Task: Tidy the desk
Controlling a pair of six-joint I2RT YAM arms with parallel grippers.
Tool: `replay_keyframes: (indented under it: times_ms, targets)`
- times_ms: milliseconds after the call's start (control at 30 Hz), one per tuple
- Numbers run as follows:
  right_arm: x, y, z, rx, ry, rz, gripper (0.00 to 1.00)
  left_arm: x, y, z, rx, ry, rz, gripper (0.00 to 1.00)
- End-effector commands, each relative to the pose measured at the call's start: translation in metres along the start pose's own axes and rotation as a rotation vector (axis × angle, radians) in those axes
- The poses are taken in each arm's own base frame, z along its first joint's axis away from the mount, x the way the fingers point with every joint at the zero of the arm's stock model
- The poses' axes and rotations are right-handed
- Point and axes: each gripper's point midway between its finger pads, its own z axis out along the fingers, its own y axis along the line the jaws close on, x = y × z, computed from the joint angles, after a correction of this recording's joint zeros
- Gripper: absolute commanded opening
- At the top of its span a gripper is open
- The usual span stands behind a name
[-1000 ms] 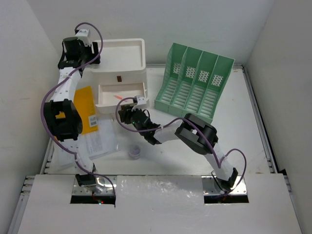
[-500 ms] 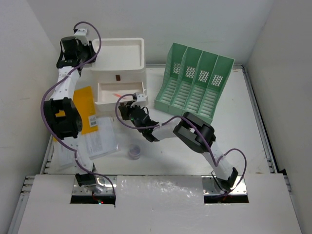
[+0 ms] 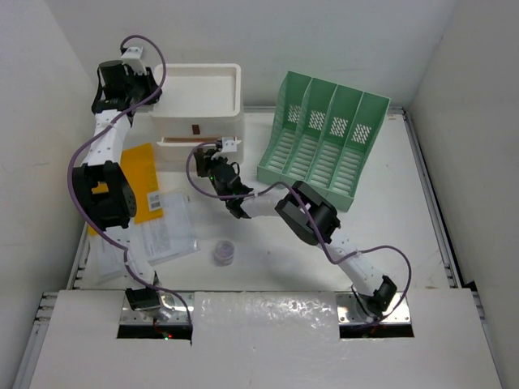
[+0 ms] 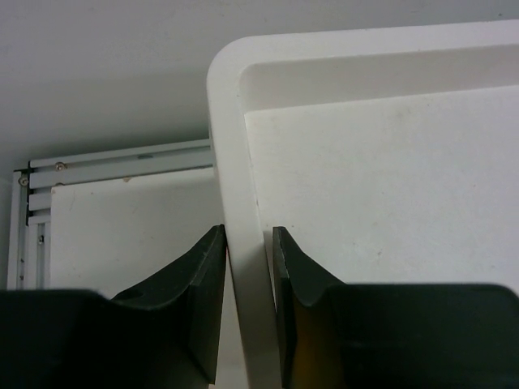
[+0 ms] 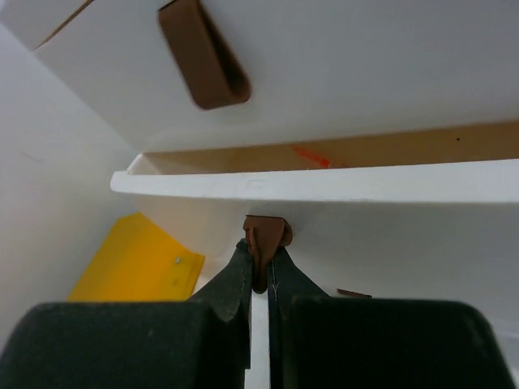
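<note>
White plastic is the reference here: the drawer box (image 3: pixel 199 97) stands at the back of the desk (image 3: pixel 389 235), the broad white tabletop that carries everything else. The left gripper (image 4: pixel 247 235) is narrowed onto the box's top rim at its left edge, one finger on each side of the wall, apparently steadying it. The right gripper (image 5: pixel 261 258), in front of the box, is pinched tight on the brown pull tab (image 5: pixel 264 233) of the middle drawer (image 5: pixel 324 182), which stands out only a sliver; a small red-orange item (image 5: pixel 312 156) lies inside. So one thing seems stowed and that drawer looks nearly closed. Plenty is left: a yellow packet (image 3: pixel 138 174) lies left of the box, clear sleeves (image 3: pixel 166 231) of paper lie in front of it and to the left, and a small round object (image 3: pixel 225 254) sits well in front. The green file rack (image 3: pixel 324 138), right of the box, looks empty as far as its slots show.
</note>
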Motion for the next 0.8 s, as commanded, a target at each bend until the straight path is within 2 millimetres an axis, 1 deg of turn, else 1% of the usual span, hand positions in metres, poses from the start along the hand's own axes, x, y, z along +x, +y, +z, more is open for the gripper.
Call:
replay_keyframes:
  times_ms: [0,33,67,100,133,200,233,267,300,367,400,433,467,500,533,567,600,633,667,700,733,767]
  targets:
    - [-0.074,-0.018,0.032,0.087,-0.197,0.022,0.0,0.079,-0.029,-0.01,0.146,0.268,-0.124,0.0]
    - [-0.071,-0.023,0.037,0.098,-0.184,0.011,0.0,0.079,-0.029,-0.01,0.145,0.268,-0.119,0.0]
    - [-0.081,-0.018,0.047,0.09,-0.201,0.019,0.0,0.079,-0.029,-0.011,0.149,0.269,-0.115,0.0]
    - [-0.083,-0.025,0.054,0.102,-0.2,0.014,0.0,0.079,-0.029,-0.011,0.149,0.267,-0.113,0.0]
    - [-0.075,-0.03,0.059,0.115,-0.189,-0.006,0.0,0.078,-0.029,-0.011,0.151,0.267,-0.112,0.0]
    - [-0.072,-0.035,0.058,0.122,-0.183,-0.022,0.0,0.077,-0.03,-0.012,0.15,0.264,-0.115,0.0]
    - [-0.078,-0.032,0.057,0.113,-0.187,-0.032,0.0,0.078,-0.031,-0.013,0.153,0.266,-0.119,0.0]
    - [-0.071,-0.032,0.053,0.102,-0.163,-0.048,0.0,0.076,-0.032,-0.013,0.153,0.26,-0.127,0.0]
    - [-0.069,-0.024,0.051,0.067,-0.142,-0.059,0.08,0.077,-0.033,-0.013,0.157,0.258,-0.136,0.0]
    - [-0.068,-0.018,0.037,0.048,-0.108,-0.095,0.21,0.076,-0.035,-0.011,0.152,0.247,-0.171,0.0]
    - [-0.062,-0.012,0.027,0.059,-0.094,-0.104,0.3,0.076,-0.033,-0.01,0.145,0.244,-0.183,0.0]
    - [-0.049,-0.02,0.011,0.085,-0.065,-0.147,0.38,0.076,-0.032,-0.009,0.139,0.239,-0.19,0.0]
    - [-0.059,-0.014,0.004,0.1,-0.082,-0.161,0.4,0.074,-0.032,-0.007,0.13,0.228,-0.209,0.0]
    - [-0.052,-0.004,-0.008,0.115,-0.076,-0.183,0.42,0.075,-0.031,-0.006,0.122,0.228,-0.224,0.0]
    - [-0.053,-0.012,-0.014,0.195,-0.085,-0.24,0.44,0.076,-0.029,-0.005,0.11,0.227,-0.228,0.0]
    - [-0.045,-0.013,-0.018,0.234,-0.07,-0.27,0.44,0.075,-0.028,-0.004,0.107,0.222,-0.236,0.0]
    - [-0.038,-0.011,-0.02,0.264,-0.057,-0.293,0.44,0.076,-0.028,-0.003,0.103,0.223,-0.242,0.0]
    - [-0.026,-0.023,-0.021,0.321,-0.013,-0.342,0.44,0.076,-0.028,-0.003,0.103,0.221,-0.245,0.0]
    - [-0.033,-0.013,-0.01,0.323,-0.027,-0.323,0.45,0.076,-0.028,-0.002,0.101,0.22,-0.25,0.0]
    - [-0.008,-0.024,-0.009,0.344,0.025,-0.361,0.45,0.076,-0.028,-0.001,0.102,0.222,-0.251,0.0]
    - [-0.017,-0.013,0.003,0.338,-0.003,-0.337,0.45,0.077,-0.028,-0.002,0.103,0.225,-0.257,0.0]
    - [-0.01,-0.015,0.006,0.345,0.007,-0.341,0.45,0.077,-0.03,-0.003,0.107,0.225,-0.263,0.0]
